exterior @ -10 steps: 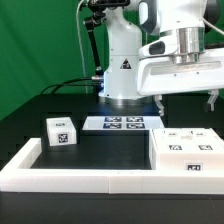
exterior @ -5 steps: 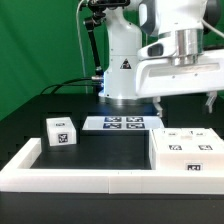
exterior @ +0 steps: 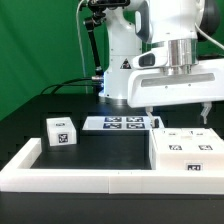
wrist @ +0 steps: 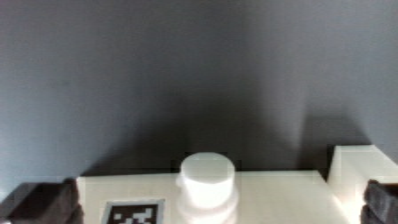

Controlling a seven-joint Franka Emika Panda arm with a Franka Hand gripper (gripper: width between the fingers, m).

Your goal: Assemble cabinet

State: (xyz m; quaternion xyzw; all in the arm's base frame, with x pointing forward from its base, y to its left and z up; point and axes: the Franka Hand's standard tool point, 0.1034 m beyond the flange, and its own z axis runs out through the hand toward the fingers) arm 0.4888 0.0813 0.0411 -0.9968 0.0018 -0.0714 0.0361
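The large white cabinet body (exterior: 189, 150) lies on the black table at the exterior view's right, with tag markers on its top. My gripper (exterior: 177, 115) hangs just above its back part, jaws wide open and empty. In the wrist view the gripper (wrist: 210, 205) straddles the white cabinet surface (wrist: 285, 195), which carries a round white peg (wrist: 206, 180) and a tag marker (wrist: 134, 212); one dark fingertip (wrist: 39, 204) shows on each side. A small white block with a tag (exterior: 60, 131) stands apart at the exterior view's left.
The marker board (exterior: 122, 123) lies flat in front of the robot base (exterior: 122, 80). A long low white border rail (exterior: 80, 168) runs along the front and left of the work area. A green backdrop stands behind.
My gripper has come down toward the cabinet body and shifted slightly to the exterior view's left. The jaws stay open. The parts have not moved.
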